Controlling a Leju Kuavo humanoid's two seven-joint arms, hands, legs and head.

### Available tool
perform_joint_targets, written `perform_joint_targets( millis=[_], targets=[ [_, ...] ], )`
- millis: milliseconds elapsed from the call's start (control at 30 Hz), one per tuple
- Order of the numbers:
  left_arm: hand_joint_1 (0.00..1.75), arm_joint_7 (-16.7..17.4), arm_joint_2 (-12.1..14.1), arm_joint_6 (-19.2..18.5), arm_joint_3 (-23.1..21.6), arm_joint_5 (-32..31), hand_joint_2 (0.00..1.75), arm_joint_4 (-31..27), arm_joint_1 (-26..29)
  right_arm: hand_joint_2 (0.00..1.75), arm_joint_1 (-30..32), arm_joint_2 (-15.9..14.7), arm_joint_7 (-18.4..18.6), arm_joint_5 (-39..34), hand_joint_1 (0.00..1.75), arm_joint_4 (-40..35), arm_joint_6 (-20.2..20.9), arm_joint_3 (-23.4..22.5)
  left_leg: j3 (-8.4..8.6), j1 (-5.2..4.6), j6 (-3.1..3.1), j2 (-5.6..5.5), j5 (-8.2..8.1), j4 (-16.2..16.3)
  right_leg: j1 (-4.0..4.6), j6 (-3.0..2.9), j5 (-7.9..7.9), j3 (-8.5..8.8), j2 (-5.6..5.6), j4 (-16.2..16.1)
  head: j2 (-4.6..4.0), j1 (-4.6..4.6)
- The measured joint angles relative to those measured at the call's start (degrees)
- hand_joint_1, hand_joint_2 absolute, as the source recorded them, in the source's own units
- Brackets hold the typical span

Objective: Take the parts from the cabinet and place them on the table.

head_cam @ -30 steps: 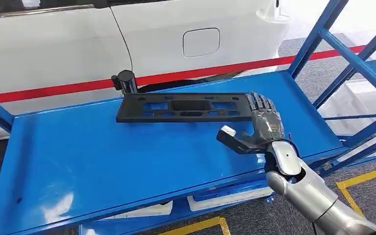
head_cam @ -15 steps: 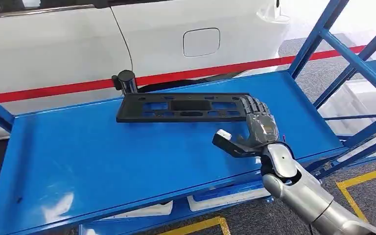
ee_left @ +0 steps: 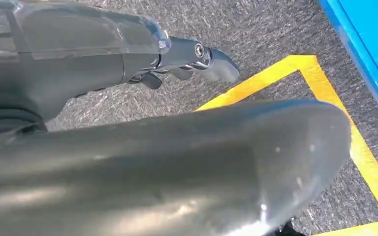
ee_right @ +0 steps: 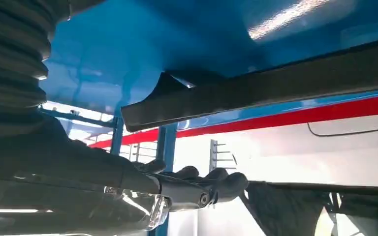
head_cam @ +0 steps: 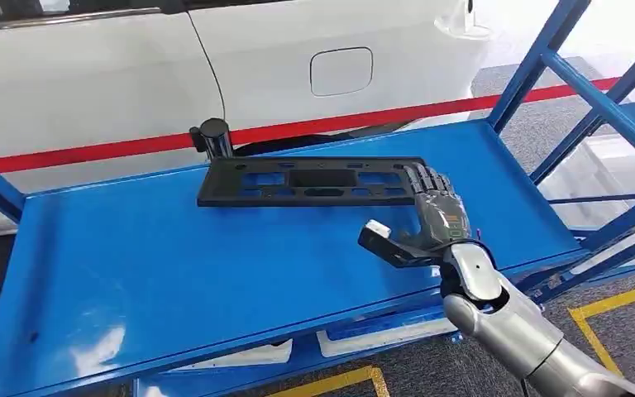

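Note:
A long flat black plastic part (head_cam: 314, 182) with several cut-outs lies at the back of the blue cabinet shelf (head_cam: 174, 265). My right hand (head_cam: 430, 219) is at the part's right end, its fingers (head_cam: 432, 178) lying over that end and its thumb (head_cam: 380, 238) spread apart toward the shelf's front. It holds nothing. In the right wrist view the part's edge (ee_right: 275, 88) runs just beyond the fingers (ee_right: 202, 179). My left hand (ee_left: 192, 61) hangs over the grey floor with nothing in it.
A black round post (head_cam: 213, 136) stands just behind the part's left end. Blue frame struts (head_cam: 595, 99) rise at the shelf's right side. A white car (head_cam: 298, 66) and a red line (head_cam: 91, 153) lie behind. Yellow floor tape (ee_left: 325, 98) marks the carpet.
My right hand has shifted a little to the left, and its fingers now reach over the part's right end. The part has not moved.

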Motion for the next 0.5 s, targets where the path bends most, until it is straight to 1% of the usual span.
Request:
perform_joint_targets(
  millis=[500],
  targets=[
    [0.0, 0.3, 0.0, 0.2, -0.9, -0.3, 0.0, 0.0, -0.2, 1.75, 0.1, -0.1, 0.0, 1.9, 0.0, -0.3, 0.8, 0.5, 0.0, 0.0, 0.0, -0.01, 0.0, 0.0, 0.0, 0.0, 0.0, 0.02, -0.03, 0.0, 0.0, -0.02]
  ],
)
